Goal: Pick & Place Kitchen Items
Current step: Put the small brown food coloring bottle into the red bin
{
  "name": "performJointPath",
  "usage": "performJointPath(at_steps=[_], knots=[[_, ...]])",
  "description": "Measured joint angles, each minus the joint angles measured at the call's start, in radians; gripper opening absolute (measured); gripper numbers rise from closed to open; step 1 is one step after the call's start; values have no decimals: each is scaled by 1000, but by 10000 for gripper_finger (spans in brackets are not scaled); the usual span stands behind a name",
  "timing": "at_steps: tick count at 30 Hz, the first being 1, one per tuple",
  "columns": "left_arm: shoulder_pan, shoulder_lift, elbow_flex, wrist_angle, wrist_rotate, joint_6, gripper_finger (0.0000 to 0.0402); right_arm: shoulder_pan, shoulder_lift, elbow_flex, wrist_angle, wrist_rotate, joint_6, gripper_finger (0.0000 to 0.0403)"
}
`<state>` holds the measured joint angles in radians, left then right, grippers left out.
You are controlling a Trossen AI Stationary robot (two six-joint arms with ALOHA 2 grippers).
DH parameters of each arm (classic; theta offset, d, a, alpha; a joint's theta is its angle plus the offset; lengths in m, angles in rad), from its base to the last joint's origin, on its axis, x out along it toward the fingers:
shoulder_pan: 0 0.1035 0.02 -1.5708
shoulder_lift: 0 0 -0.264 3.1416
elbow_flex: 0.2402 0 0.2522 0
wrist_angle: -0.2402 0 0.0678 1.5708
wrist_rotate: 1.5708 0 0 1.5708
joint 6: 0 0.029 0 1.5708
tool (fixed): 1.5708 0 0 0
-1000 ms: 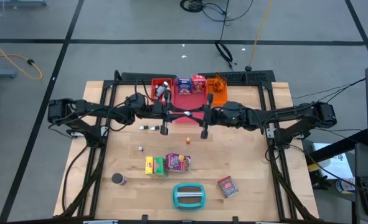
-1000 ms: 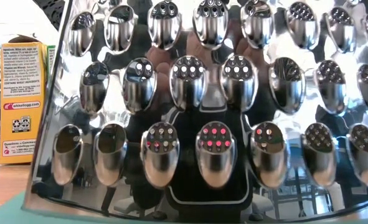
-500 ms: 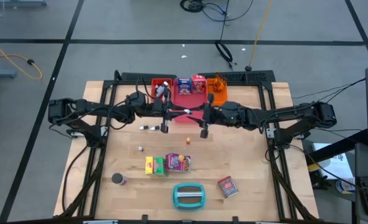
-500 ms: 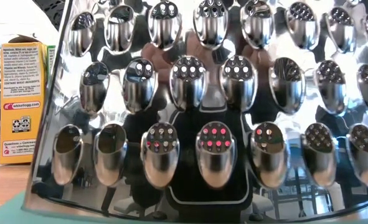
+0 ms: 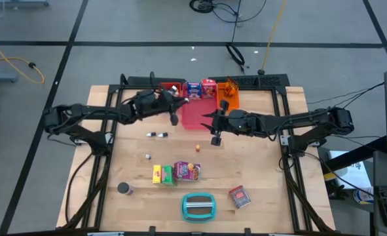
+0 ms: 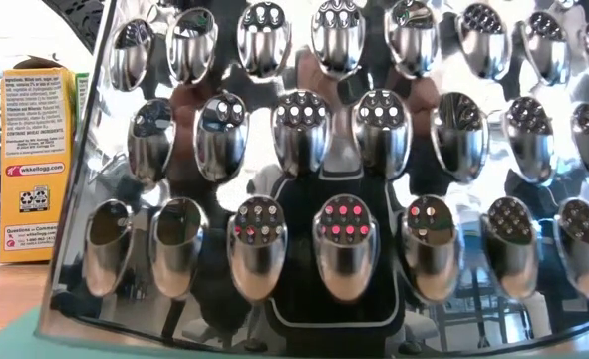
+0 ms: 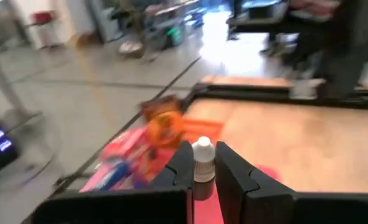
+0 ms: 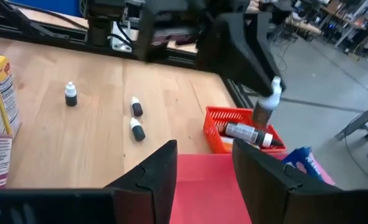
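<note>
The low view is almost wholly blocked by the perforated metal face of the grater [image 6: 334, 179], which stands directly before the lens; only a yellow box [image 6: 37, 165] shows at its side, upright, printed panel facing the camera. The high view alone gives the layout: the teal-and-grey grater [image 5: 198, 206] lies at the near edge of the surface [image 5: 265, 177], with a dark can [image 5: 124, 189] to one side and a red-white box [image 5: 239, 196] lying flat on the other. Farther in, the yellow box [image 5: 157, 174], a green box [image 5: 168, 174] and a purple packet [image 5: 188, 170] sit in a row side by side. Beyond these, two tiny dark bottles [image 5: 156, 134] lie on their sides, long axes roughly in line. The right gripper [image 5: 214, 136] hangs over the near edge of the pink tray [image 5: 194, 115], jaws partly open and holding nothing, as the right wrist view confirms. The left gripper [image 5: 174, 118] is near the red tray [image 5: 172, 87]; the left wrist view shows its jaws closed on a small white-capped bottle [image 7: 202, 163], upright, cap pointing away from the wrist. The right wrist view shows a further bottle [image 8: 249, 133] lying flat in the red tray [image 8: 221, 127]. At the far edge, a blue-white box [image 5: 194, 89] and a pink box [image 5: 209, 88] stand beside the orange tray [image 5: 229, 92]; its contents are too small to make out.
</note>
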<state>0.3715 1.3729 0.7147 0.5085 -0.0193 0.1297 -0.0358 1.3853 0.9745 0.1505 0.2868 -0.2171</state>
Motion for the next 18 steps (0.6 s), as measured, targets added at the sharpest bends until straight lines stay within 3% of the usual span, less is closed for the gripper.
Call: performJointPath(at_steps=[11,18], knots=[[100,-63,1,-312,-193,-87,24,1,0,0,-5,-2,22,142],[180,-62,1,-385,-142,-125,29,11,0,0,-5,-3,23,140]])
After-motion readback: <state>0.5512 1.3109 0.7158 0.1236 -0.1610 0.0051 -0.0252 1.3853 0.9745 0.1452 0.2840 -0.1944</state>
